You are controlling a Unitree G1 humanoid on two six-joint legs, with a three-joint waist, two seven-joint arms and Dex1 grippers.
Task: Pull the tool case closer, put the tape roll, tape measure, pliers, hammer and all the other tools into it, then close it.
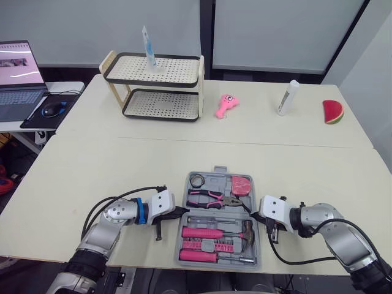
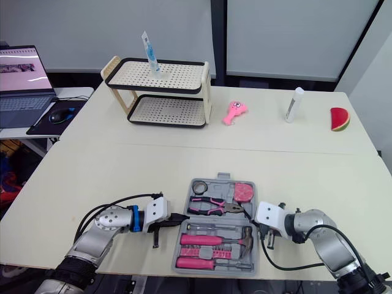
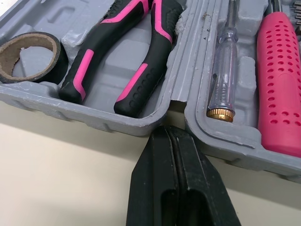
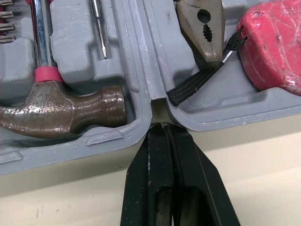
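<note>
The grey tool case (image 1: 185,197) lies open near the table's front edge. Its far half holds the tape roll (image 1: 196,180), the pink-handled pliers (image 1: 214,198) and the red tape measure (image 1: 241,184). Its near half holds the hammer (image 1: 245,229), a pink-handled screwdriver and a clear-handled one. My left gripper (image 1: 182,212) is shut, with its tip at the hinge notch on the case's left side (image 3: 168,129). On the right side my right gripper (image 1: 252,214) is shut too, its tip touching the hinge notch (image 4: 163,127) beside the hammer head (image 4: 70,110).
A two-tier rack (image 1: 156,86) with a tube (image 1: 148,49) on top stands at the back left. A pink toy (image 1: 226,105), a white bottle (image 1: 288,98) and a watermelon slice (image 1: 333,112) lie along the back. A laptop (image 1: 18,79) sits on a side desk.
</note>
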